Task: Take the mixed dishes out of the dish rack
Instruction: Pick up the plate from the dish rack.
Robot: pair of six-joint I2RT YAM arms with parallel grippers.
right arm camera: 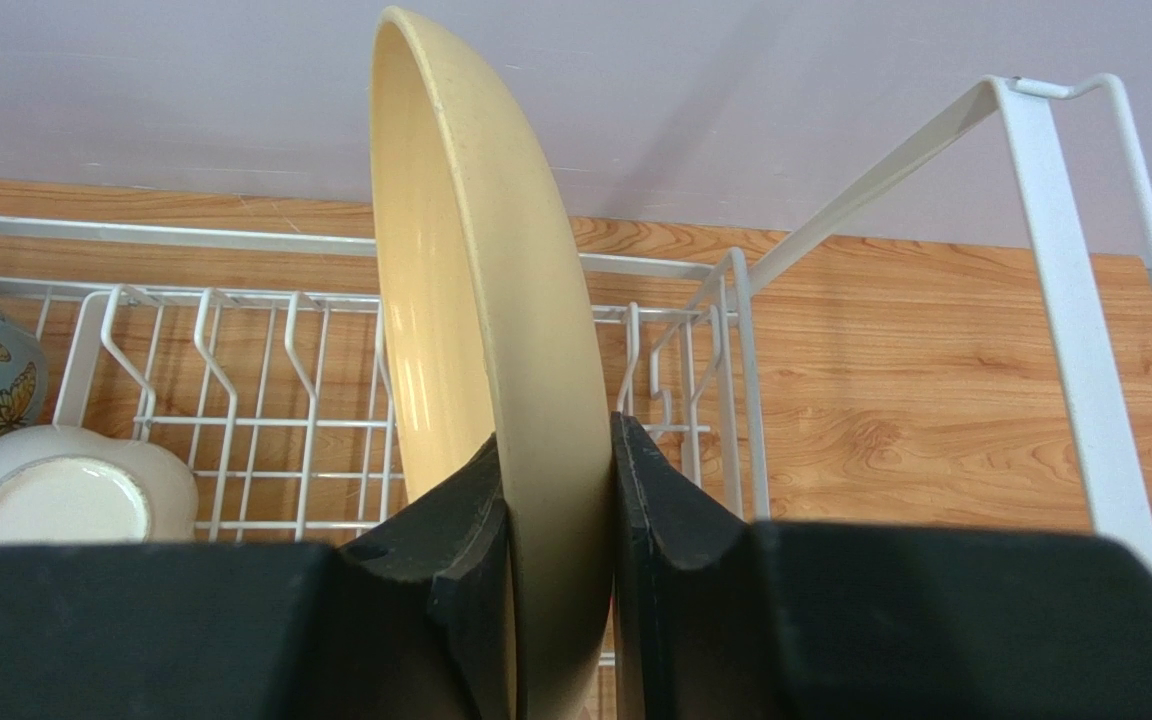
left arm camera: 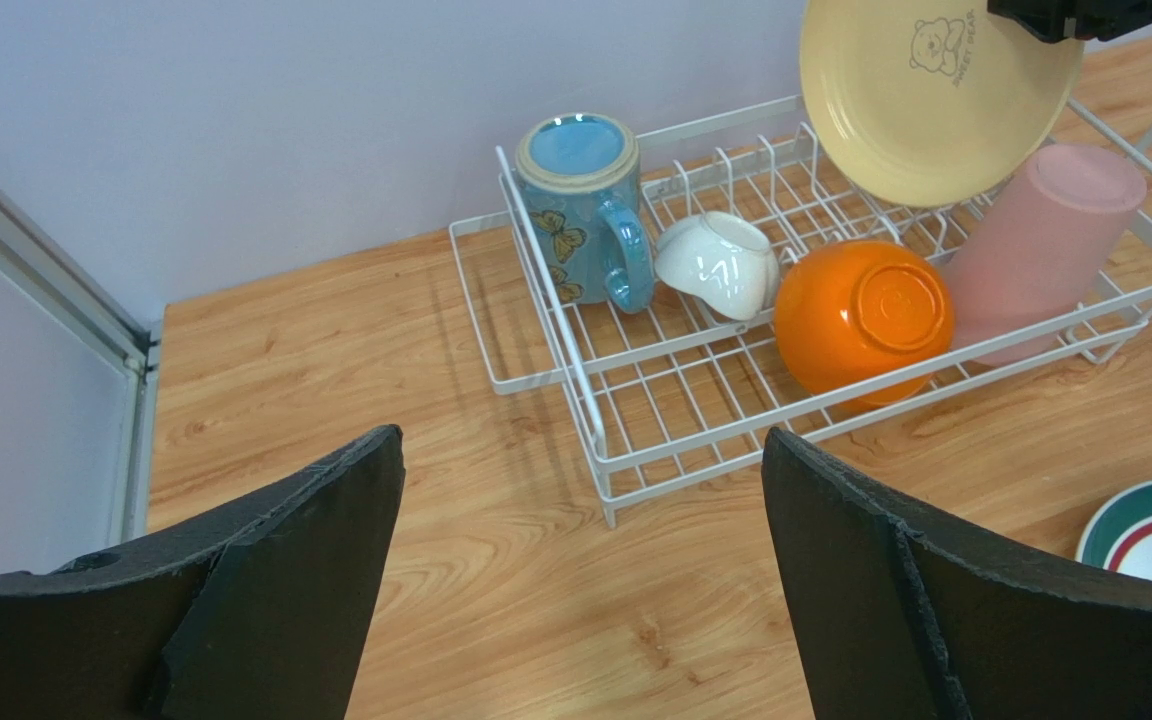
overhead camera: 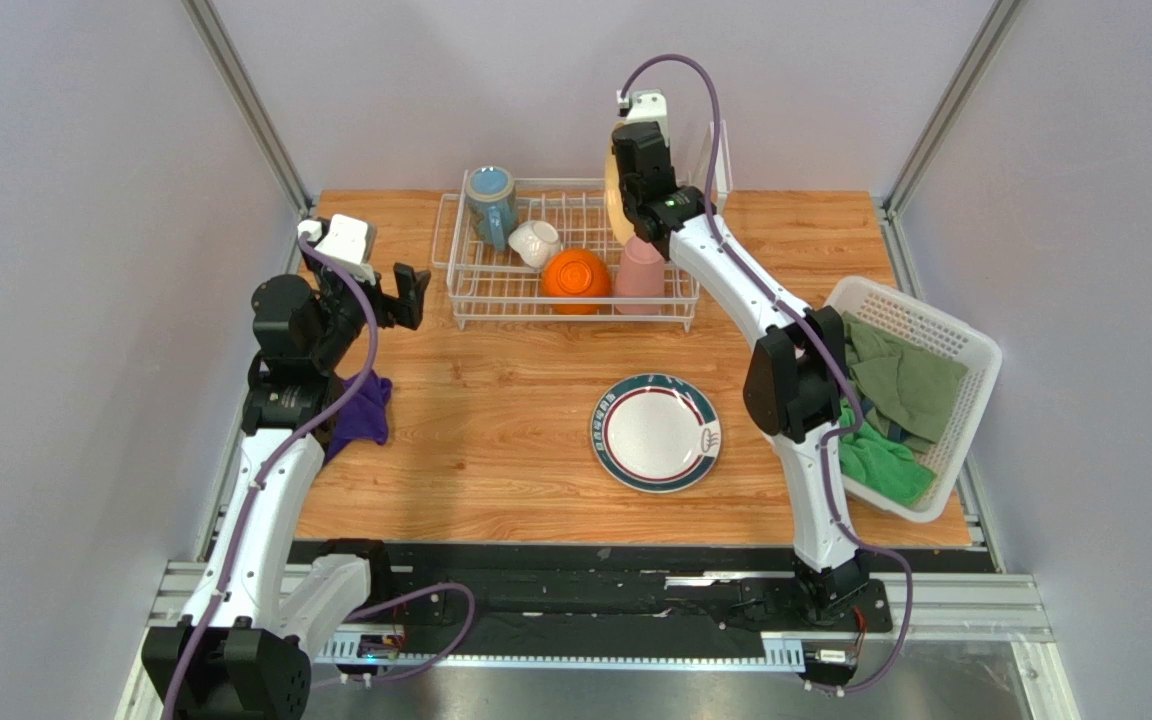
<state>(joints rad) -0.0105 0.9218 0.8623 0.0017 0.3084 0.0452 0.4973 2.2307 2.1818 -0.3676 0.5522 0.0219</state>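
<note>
The dark-rimmed plate lies flat on the wooden worktop, nearest the arms' bases. It is white in the middle, with a green band and a thin red ring. To its left a purple cloth lies by the left arm. At the right edge a white lattice basket holds green cloths.

Farther on, the left gripper hangs just left of the dish rack. Its fingers are spread wide and hold nothing.

In the white wire rack, the orange bowl sits upturned at the front. The pink tumbler stands to its right. The small white bowl rests on its side behind them. The blue mug, printed with butterflies, stands at the far left corner.

At the rack's far right end, near the tall white panel, the right gripper pinches the cream-yellow plate at its edge. The plate stands upright, glossy and faintly speckled, with a small bear drawing on its face.
</note>
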